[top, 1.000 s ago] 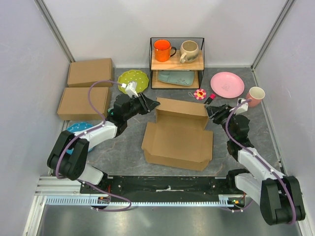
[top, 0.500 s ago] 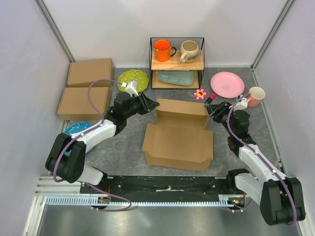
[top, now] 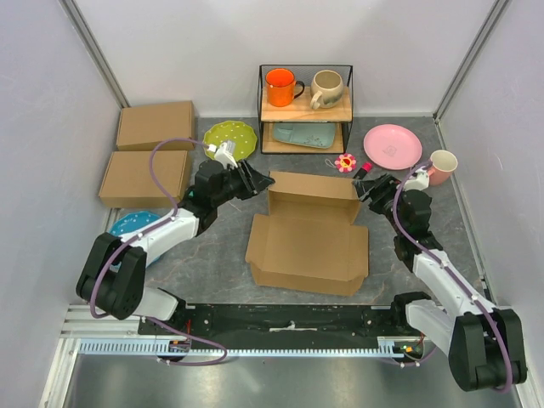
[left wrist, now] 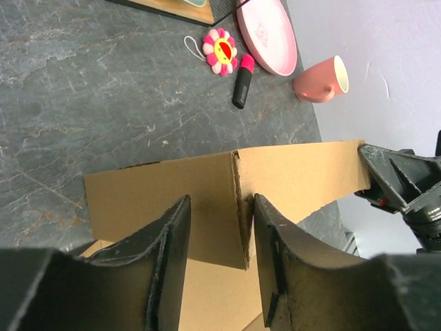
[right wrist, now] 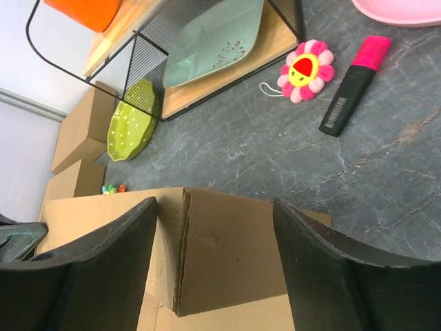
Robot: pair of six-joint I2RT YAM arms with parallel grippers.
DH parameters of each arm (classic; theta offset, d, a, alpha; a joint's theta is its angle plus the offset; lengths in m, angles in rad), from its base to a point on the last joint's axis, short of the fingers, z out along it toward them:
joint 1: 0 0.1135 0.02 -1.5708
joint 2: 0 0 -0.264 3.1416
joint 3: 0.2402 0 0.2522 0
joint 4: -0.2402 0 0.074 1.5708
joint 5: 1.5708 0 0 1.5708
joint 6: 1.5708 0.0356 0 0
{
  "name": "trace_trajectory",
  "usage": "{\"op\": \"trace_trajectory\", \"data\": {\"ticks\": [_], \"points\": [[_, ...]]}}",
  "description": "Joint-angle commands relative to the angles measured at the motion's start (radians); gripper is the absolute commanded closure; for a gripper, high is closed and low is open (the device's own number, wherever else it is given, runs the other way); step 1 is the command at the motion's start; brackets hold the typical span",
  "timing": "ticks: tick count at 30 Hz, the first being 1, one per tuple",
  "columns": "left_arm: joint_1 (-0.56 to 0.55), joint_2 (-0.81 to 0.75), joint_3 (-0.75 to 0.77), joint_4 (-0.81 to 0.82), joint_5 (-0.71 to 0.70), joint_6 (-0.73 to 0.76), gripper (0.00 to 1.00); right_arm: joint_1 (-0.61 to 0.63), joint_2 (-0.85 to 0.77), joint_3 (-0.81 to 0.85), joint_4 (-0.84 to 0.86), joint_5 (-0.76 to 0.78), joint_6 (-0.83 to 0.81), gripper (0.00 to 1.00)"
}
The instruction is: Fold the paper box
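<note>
Two claws have loosened within the last few seconds: your left claw point(top: 257, 180) and right claw point(top: 366, 190) now stand spread. Each sits astride one top corner of the upright back panel rather than pinching it, and the right claw has stayed in place. One paper box point(top: 306, 246) lies mid-table between the arms, its shallow tray flat with walls raised and its back panel standing at the far side with a short flap creased at each end. Reading: the panel stands by itself, so that fold seems set and you appear to be between grips; the lid has yet to come down over the tray and tuck in. Surroundings, none touching the box:
- one flower toy point(top: 345, 162) and one pink marker point(right wrist: 355, 94), just behind the panel's right end
- one pink plate point(top: 392, 145) and one pink mug point(top: 441, 165), beyond them
- one wire rack point(top: 305, 68) with an orange mug point(top: 280, 87), a beige mug point(top: 326, 88) and a pale green dish point(top: 304, 134)
- one green dotted plate point(top: 230, 136), behind the left claw
- two closed cardboard boxes point(top: 155, 125), far left
- one blue dish point(top: 136, 223), by the left arm

Obstruction: the toy and marker sit nearest your right claw; nothing visible lies in the tray, so closing the lid toward you should meet nothing.
</note>
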Motion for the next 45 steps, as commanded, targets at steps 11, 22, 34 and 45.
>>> {"op": "trace_trajectory", "data": {"ticks": [11, 22, 34, 45], "points": [[0.007, -0.163, 0.208, -0.376, -0.062, 0.12, 0.38, 0.001, -0.065, 0.284, -0.44, 0.057, -0.07, 0.17], [0.011, -0.565, 0.055, -0.479, -0.151, 0.106, 0.36, 0.471, 0.002, 0.686, -0.74, 0.574, -0.541, 0.18], [0.011, -1.041, -0.171, -0.744, -0.316, 0.101, 0.36, 1.147, 0.362, 0.628, -0.715, 1.404, -1.084, 0.09], [0.011, -1.099, -0.203, -0.793, -0.313, 0.102, 0.36, 1.104, 0.518, 0.589, -0.563, 1.471, -1.214, 0.05]]}}
